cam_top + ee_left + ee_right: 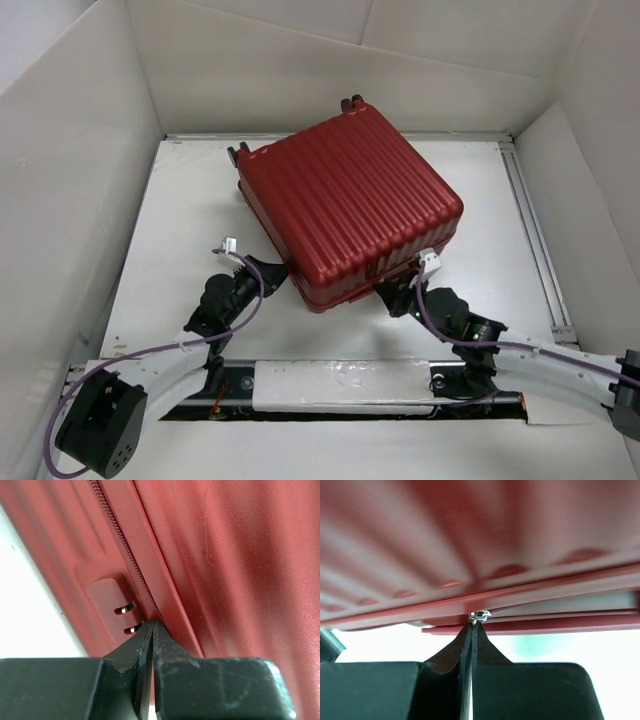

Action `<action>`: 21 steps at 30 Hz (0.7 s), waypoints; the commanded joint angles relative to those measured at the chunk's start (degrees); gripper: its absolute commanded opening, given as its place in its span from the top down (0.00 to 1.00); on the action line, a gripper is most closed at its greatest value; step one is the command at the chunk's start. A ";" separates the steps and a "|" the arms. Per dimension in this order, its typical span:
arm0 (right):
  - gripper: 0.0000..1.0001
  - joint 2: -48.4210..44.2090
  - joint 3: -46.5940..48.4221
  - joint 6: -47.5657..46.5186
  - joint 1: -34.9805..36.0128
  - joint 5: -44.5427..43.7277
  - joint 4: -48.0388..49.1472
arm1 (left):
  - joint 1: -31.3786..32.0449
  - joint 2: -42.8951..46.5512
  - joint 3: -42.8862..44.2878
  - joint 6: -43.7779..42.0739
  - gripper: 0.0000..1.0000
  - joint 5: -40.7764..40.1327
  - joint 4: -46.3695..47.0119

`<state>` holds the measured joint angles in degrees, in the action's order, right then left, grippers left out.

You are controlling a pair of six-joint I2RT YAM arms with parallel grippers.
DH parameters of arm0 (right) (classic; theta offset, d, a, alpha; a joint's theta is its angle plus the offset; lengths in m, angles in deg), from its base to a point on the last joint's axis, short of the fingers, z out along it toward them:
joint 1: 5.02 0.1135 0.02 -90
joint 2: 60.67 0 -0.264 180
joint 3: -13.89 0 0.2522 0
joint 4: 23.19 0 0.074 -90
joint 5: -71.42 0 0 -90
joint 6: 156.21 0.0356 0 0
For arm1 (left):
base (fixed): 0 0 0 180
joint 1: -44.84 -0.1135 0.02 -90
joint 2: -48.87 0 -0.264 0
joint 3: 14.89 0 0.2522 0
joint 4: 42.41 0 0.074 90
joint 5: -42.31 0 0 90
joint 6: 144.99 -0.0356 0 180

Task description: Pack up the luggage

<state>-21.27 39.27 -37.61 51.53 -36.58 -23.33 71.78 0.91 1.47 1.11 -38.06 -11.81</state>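
The luggage (pixel 345 205) is a dark red ribbed suitcase lying flat and turned at an angle on the table, wheels at its far side. My left gripper (pixel 276 272) is shut, its tips (pixel 152 623) pressed against the zipper track (pixel 125 545) beside a recessed lock (pixel 112 602) with two metal slots; nothing shows between the fingers. My right gripper (pixel 392 291) is at the near right side of the case, shut on a small metal zipper pull (pixel 480 614). There the carry handle stands slightly off the side, with the pale table (pixel 570 605) showing in the gap.
White cardboard walls (pixel 70 200) box in the table on the left, back and right. A metal rail (pixel 535 240) runs along the right side of the white table surface (pixel 180 230). Both arms' cables loop near the front edge.
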 commanded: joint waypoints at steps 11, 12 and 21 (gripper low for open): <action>1.00 27.47 21.68 3.92 25.88 8.24 6.32 | 1.27 -2.75 -1.71 1.47 1.00 3.64 6.71; 1.00 29.31 23.17 3.31 27.71 7.55 6.32 | 1.27 -2.75 -1.71 1.47 1.00 3.64 6.71; 1.00 26.04 24.34 4.88 31.95 -12.12 -5.69 | 1.27 0.76 -2.24 0.95 1.00 3.64 2.93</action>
<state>11.67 65.47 -34.22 83.47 -37.67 -23.44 72.37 -0.47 1.36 2.29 -36.91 -9.89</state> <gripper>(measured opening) 0.018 0.002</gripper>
